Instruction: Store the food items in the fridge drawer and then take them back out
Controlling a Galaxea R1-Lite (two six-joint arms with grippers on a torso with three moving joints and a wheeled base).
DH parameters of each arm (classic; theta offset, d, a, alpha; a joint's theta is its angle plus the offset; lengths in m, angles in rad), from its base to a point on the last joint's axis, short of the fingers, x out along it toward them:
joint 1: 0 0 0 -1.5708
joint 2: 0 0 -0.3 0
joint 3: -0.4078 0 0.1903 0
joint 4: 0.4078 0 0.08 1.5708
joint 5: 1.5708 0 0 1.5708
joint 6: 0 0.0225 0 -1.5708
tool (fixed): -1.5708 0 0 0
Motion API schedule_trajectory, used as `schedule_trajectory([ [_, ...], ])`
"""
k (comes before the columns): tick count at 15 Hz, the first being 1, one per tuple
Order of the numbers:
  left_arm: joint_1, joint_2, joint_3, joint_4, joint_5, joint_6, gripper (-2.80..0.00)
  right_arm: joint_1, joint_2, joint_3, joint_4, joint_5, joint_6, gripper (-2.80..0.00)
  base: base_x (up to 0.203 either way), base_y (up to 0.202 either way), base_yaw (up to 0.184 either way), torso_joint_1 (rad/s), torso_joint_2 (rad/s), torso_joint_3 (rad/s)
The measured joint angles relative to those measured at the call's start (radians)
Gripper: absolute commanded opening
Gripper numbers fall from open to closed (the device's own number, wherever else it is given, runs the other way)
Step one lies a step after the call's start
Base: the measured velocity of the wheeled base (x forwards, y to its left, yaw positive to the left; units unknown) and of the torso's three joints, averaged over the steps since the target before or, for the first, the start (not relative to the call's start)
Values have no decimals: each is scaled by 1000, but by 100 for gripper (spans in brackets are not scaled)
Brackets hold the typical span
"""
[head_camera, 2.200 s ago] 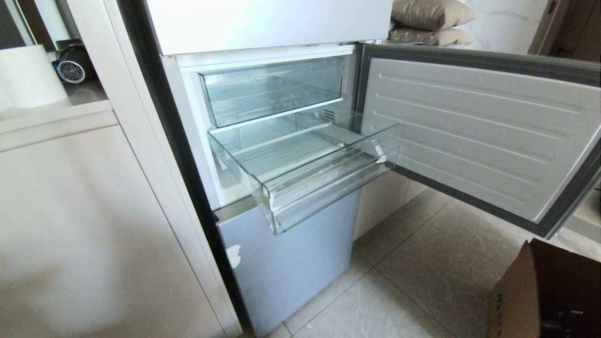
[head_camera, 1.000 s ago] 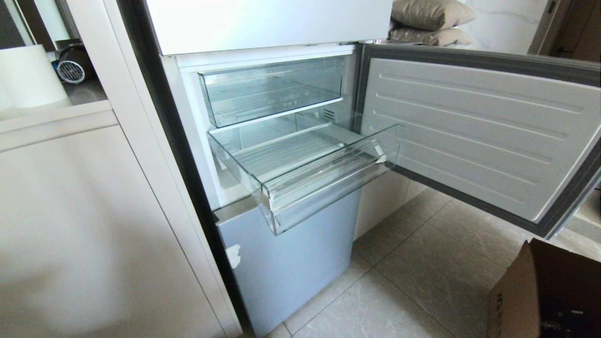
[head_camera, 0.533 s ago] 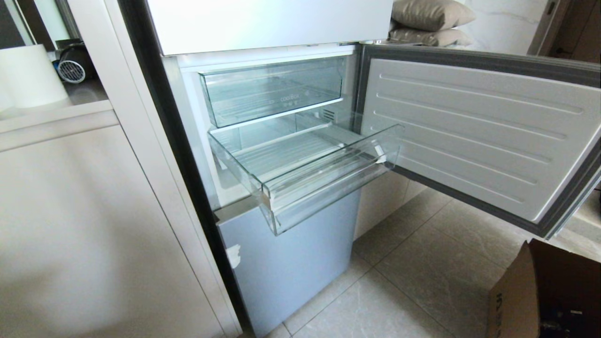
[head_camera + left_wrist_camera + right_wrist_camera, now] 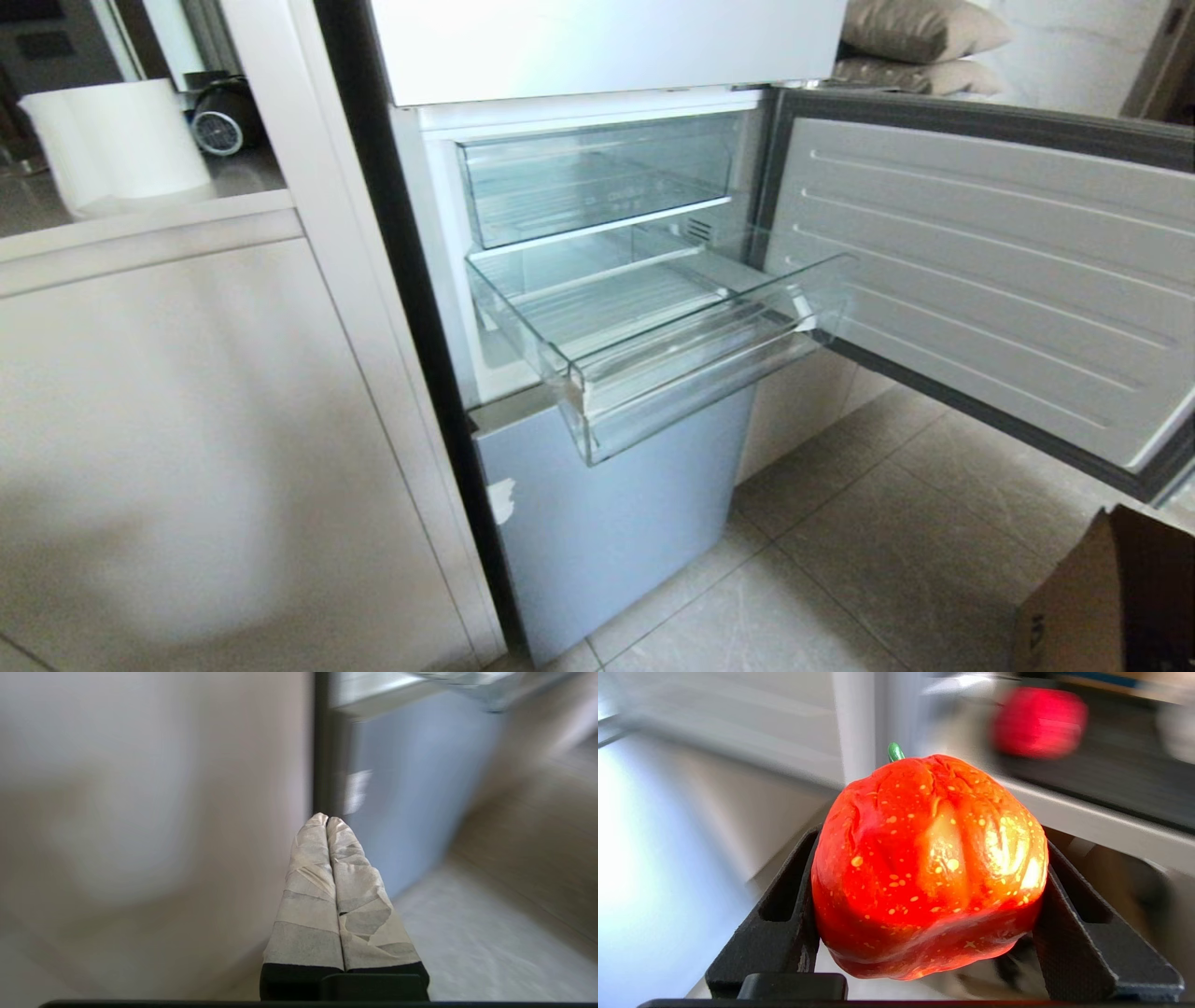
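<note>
Now carry red fruit (image 4: 929, 868), clamped in right pincer (image 4: 927, 914), over fridge drawer (image 4: 672, 373); release low, gently.

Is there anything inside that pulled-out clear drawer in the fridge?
Nothing shows inside the fridge drawer: only its bare ribbed floor. One red fruit is clamped in the right gripper.

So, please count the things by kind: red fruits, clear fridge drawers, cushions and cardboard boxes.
Red fruits: 2 (held fruit, blurred fruit)
Clear fridge drawers: 2 (open drawer, lettered drawer)
Cushions: 2 (upper cushion, lower cushion)
Cardboard boxes: 1 (cardboard box)
Total: 7
</note>
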Motion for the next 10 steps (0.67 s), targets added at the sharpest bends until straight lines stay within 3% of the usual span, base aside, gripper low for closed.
schedule_trajectory([
  [10,0,0,0,0,0,0,-280,73,-24,9,-7,0,-9,-280,1,-8,176,4,2,3],
])
